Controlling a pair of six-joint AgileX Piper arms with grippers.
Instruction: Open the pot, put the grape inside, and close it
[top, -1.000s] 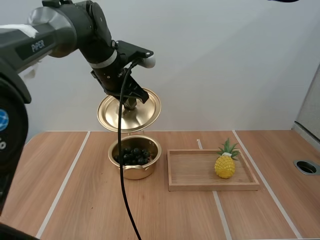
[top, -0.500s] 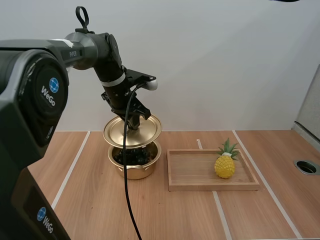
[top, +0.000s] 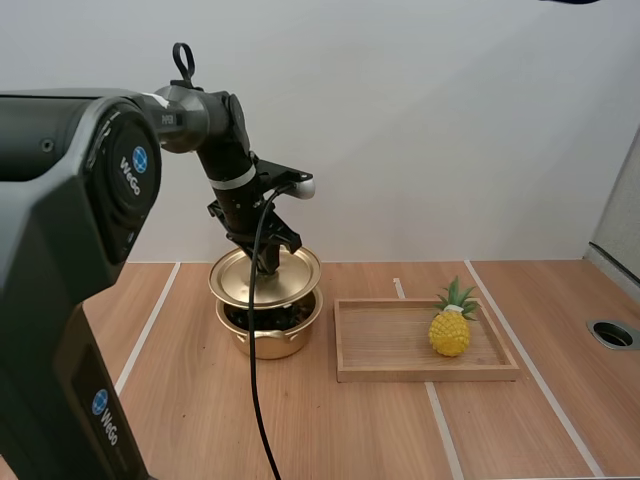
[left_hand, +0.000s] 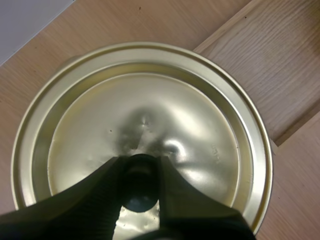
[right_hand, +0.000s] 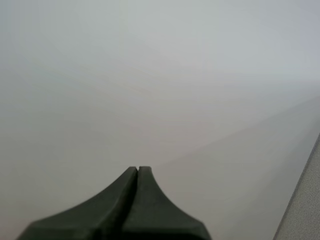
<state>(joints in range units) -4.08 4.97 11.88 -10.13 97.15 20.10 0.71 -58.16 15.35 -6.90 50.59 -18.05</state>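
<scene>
Left tool (left_hand: 140, 164): grasping the gold lid (left_hand: 200, 115) by its knob (left_hand: 140, 195).
Lid: low over the pot (top: 272, 341), grapes (top: 262, 317) inside.
Right tool (right_hand: 137, 172): clenched, empty.

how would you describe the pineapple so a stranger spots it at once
On the table, a wooden tray lies right of the gold pot. The pineapple stands upright near the tray's right end: the only yellow, green-topped thing, alone in the tray.

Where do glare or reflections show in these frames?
Left wrist view: bright glare on the lid beside its knob, with a dark reflection next to it, close to the left gripper. High view: soft sheen on the lid. Right wrist view: even grey light behind the right gripper, no glare.
</scene>
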